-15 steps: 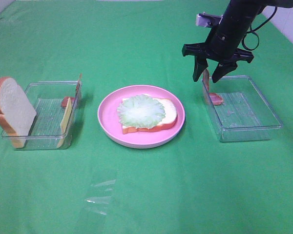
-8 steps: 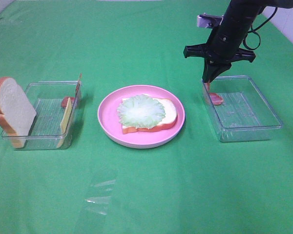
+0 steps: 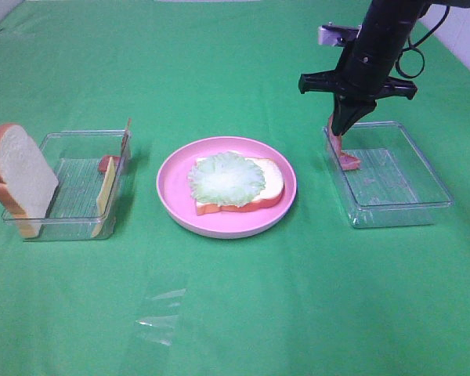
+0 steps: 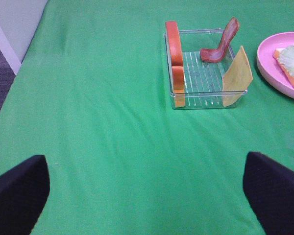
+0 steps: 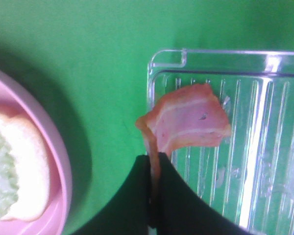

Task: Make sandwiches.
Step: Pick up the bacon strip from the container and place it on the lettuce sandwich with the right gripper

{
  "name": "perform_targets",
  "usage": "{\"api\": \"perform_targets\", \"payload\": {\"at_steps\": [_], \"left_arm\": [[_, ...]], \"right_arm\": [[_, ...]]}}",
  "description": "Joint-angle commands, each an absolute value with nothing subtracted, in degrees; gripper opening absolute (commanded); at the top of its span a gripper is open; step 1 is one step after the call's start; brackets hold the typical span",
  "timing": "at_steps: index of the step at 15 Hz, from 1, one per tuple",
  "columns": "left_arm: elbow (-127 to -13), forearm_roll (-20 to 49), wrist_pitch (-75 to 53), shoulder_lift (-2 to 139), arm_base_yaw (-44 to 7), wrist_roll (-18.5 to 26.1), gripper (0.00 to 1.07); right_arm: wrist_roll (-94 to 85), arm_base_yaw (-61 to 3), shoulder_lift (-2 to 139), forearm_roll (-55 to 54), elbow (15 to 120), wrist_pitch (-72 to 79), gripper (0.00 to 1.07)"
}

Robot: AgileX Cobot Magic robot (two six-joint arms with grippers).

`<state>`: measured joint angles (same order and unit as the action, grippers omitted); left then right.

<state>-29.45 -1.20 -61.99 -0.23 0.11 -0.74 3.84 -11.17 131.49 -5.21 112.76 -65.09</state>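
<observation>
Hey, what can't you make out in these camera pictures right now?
- Exterior high: the lettuce covers most of the bread slice; anything beneath is hidden.
- Left wrist: the left gripper is cut off by the frame edge; only two dark finger ends show.
- Right wrist: the right gripper hides the held end of the bacon strip; the frame edge crops the pink plate.

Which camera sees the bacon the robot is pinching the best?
The right wrist view: the bacon fills the middle, stripes clear, pinched by the right gripper. The exterior high view shows it small, at the edge of the clear tray. The left wrist view misses it.
</observation>
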Motion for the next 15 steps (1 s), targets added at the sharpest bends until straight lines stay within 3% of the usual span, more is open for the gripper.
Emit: {"api": "perform_targets", "payload": {"at_steps": [1,4,9,15], "left_arm": [[-29.51,-1.26,-61.36,-1.38,-0.23,-0.63,1.00],[-29.51,-1.26,-61.36,-1.38,-0.23,-0.63,1.00],[-29.51,-1.26,-61.36,-1.38,-0.23,-0.63,1.00],[-29.51,-1.26,-61.36,-1.38,-0.23,-0.63,1.00]], "right_arm": [[3.72,-11.12,125.42,-8.48,112.99,-68.58,0.00],[2.75,-11.12,121.93,-11.52,112.87,-69.67,0.00],[-7.39,-11.92,121.30,-33.35,112.82,-68.18,0.00],[-13.52,-22.52,125.59,-44.92,112.82,-64.11,0.00]]}}
